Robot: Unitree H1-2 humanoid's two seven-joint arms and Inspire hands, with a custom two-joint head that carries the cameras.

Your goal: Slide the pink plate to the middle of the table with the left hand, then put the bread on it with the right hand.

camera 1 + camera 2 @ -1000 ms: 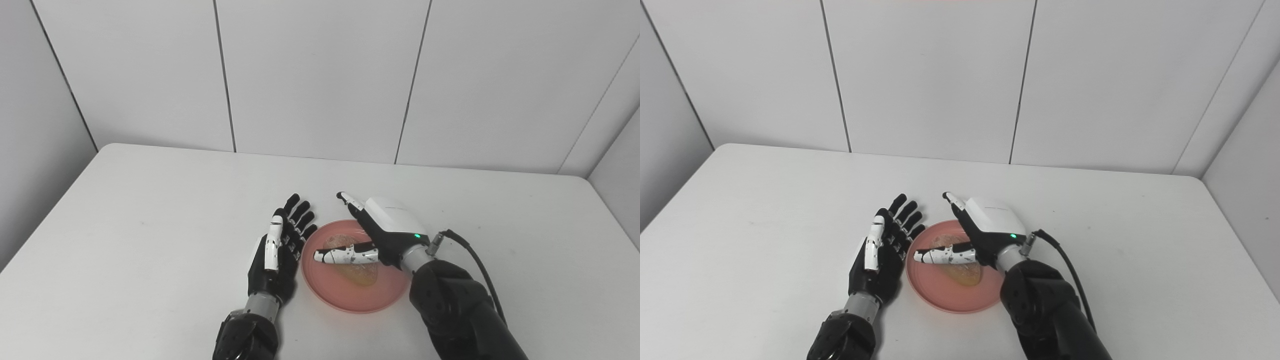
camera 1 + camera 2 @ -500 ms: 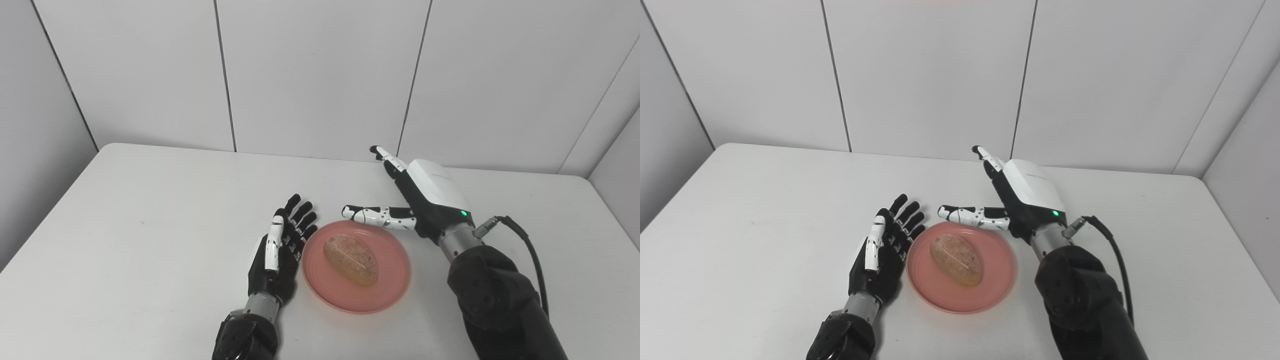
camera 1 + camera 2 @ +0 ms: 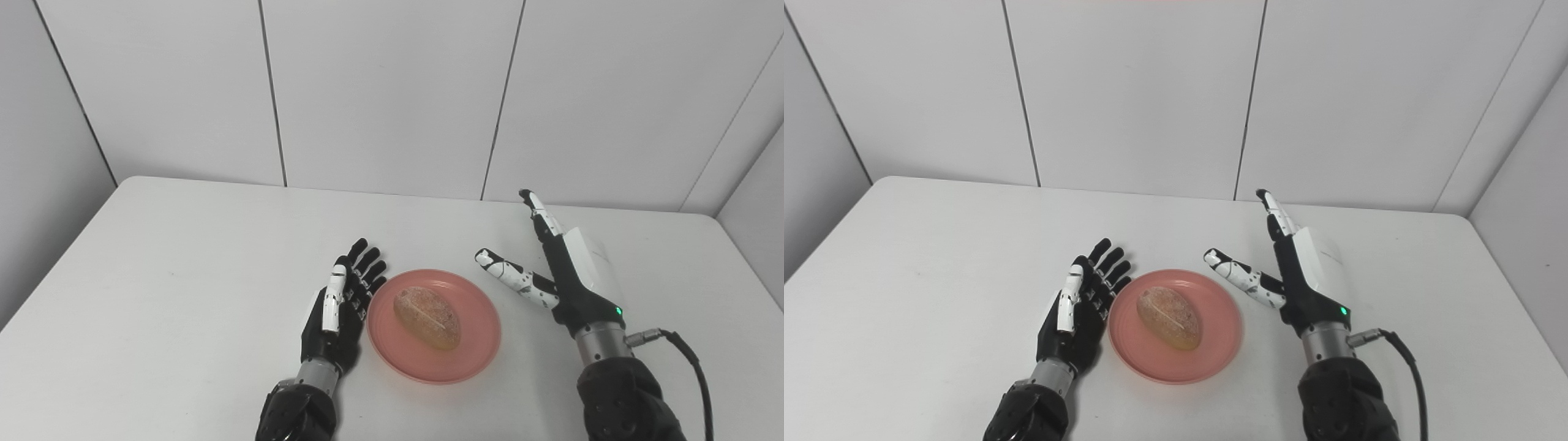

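The place reads as a lab or robot test booth rather than a home or kitchen. A plain white table [image 3: 184,257] stands in a corner enclosed by bare pale wall panels [image 3: 386,92] with dark vertical seams between them; the side walls angle in at left and right. The surfaces are unmarked and undecorated. On the table are only a pink plate [image 3: 471,355] with one bread roll [image 3: 427,309]. A cable [image 3: 689,361] runs from the wrist of the robot arm, near a small green light [image 3: 618,311].
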